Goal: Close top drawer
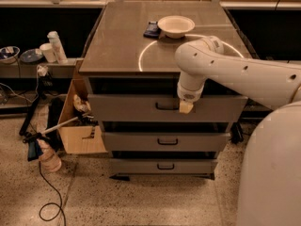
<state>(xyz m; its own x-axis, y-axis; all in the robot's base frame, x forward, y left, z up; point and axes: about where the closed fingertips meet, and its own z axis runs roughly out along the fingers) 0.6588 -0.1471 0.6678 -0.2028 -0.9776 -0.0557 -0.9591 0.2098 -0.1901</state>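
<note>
The top drawer (131, 108) is the tallest grey front panel of the cabinet, with a small dark handle (165, 107) at its centre. It stands pulled out a little, with a dark gap under the cabinet top (122, 46). My gripper (186, 107) hangs from the white arm (235, 72) that comes in from the right. Its beige tip is at the drawer front, just right of the handle and at the handle's height. It holds nothing that I can see.
Two shorter grey drawers, middle (141, 141) and bottom (141, 166), sit below. A white bowl (176, 26) and a dark flat object (152, 29) lie on the cabinet top. An open cardboard box (80, 135), bottles (55, 47) and a floor cable (49, 206) are left; my white base (273, 173) is right.
</note>
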